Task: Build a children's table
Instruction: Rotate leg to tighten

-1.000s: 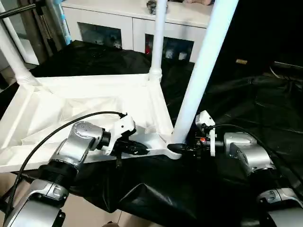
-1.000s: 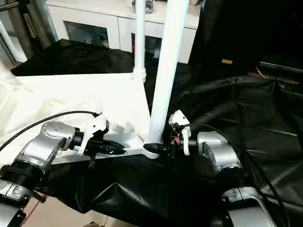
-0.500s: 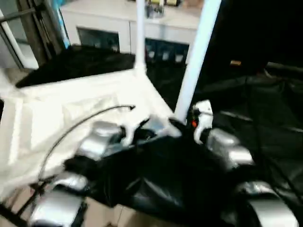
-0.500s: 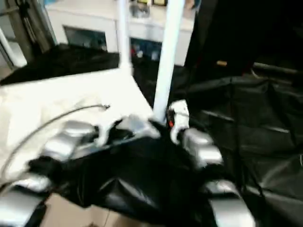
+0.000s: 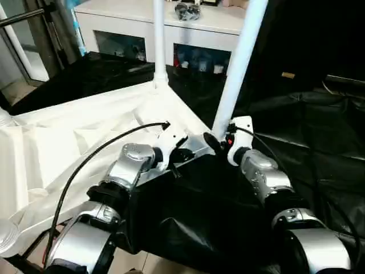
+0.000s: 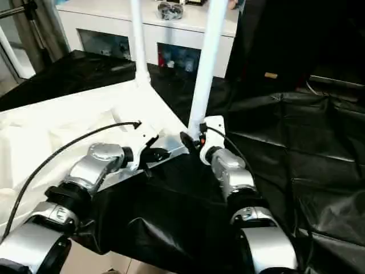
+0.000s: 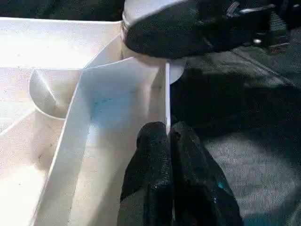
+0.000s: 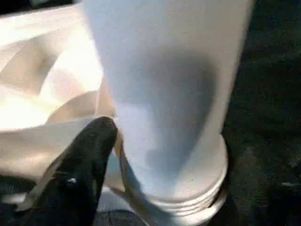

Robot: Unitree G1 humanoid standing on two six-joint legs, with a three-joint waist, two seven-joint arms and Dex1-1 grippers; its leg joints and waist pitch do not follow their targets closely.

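The children's table lies upside down, its white ribbed top point(image 5: 74, 137) resting on black cloth. A long white leg point(image 5: 236, 68) stands in the near corner socket. A second leg point(image 5: 158, 45) rises from the far corner. My left gripper point(image 5: 183, 155) is shut on the thin raised rim point(image 7: 166, 89) of the top, just beside that near corner. In the left wrist view its two black fingers point(image 7: 153, 155) pinch the rim edge. My right gripper point(image 5: 212, 141) sits at the ridged base of the near leg point(image 8: 164, 94), right against the socket.
A white cabinet with glass doors point(image 5: 171, 34) stands behind the table. Crumpled black cloth point(image 5: 308, 148) covers the ground to the right and front. A metal stand point(image 5: 34, 23) is at the far left. A black cable point(image 5: 97, 154) loops over my left forearm.
The camera has hardly moved, but the table and both grippers have shifted. Both grippers stay at the same near corner, the left on the rim and the right at the leg's base.
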